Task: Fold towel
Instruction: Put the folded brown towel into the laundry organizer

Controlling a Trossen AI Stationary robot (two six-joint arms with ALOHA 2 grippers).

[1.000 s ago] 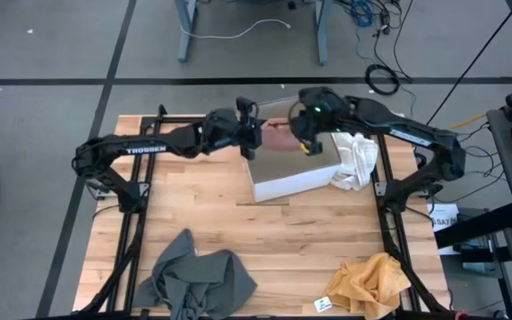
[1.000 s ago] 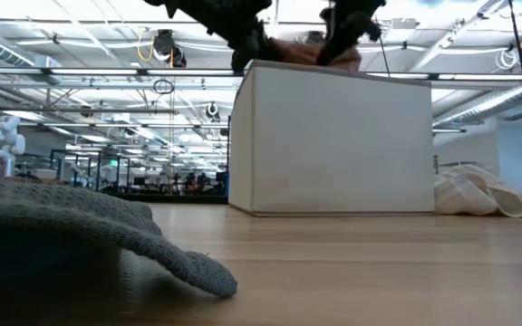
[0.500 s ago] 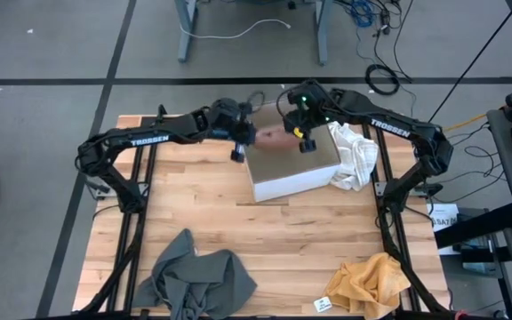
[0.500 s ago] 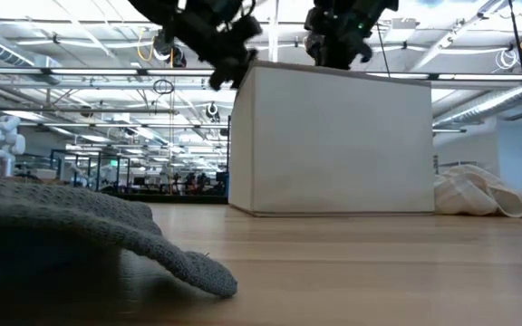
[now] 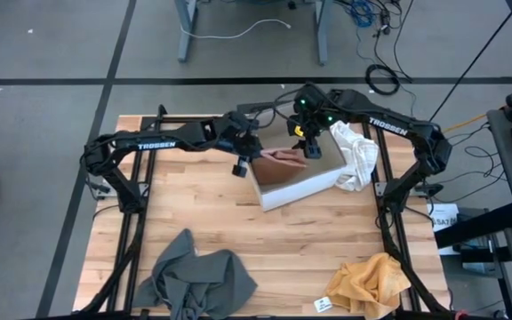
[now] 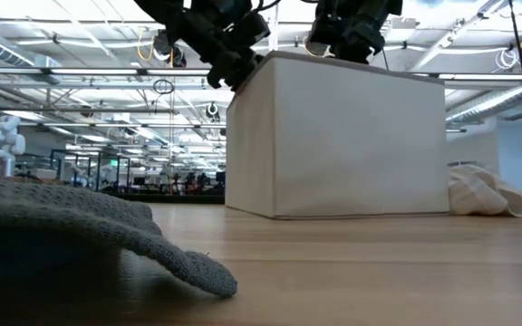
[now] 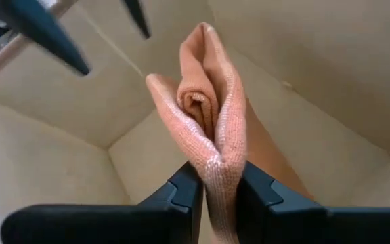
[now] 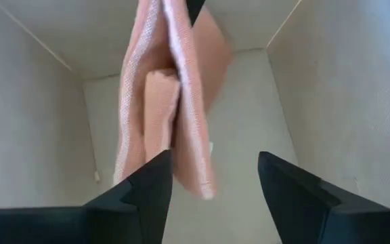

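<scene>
Risk of the fold coming apart. Pink towel (image 7: 208, 115) hanging folded inside the white box (image 6: 352, 136), at the far middle of the worktop (image 5: 203, 218), and by the look of it not yet lying on the box floor. Left pincer (image 7: 214, 193) at the left side of the box, reaching in from the left, fingers pressed together on one end of the towel. Right pincer (image 8: 215, 163) over the far part of the box, pointing down into it, fingers spread wide, holding nothing, with the towel just beside one finger. So, held on one side only. Could sag, twist and open up on the way down. Could also land standing on its edge against a wall of the box and not flat. Might catch on the spread right finger and get pulled back out on the way up. Might push or tip the box too, with the left arm so close to the rim. Best to go down slowly, let go close to the box floor, then lift straight up. Both arms stretched in toward the middle from their own sides, wrists tipped down over the box. White cloth (image 5: 356, 156) just right of the box, grey cloth (image 5: 194, 271) at the near left, yellow cloth (image 5: 376, 280) at the near right, the last two well apart from both pincers.
</scene>
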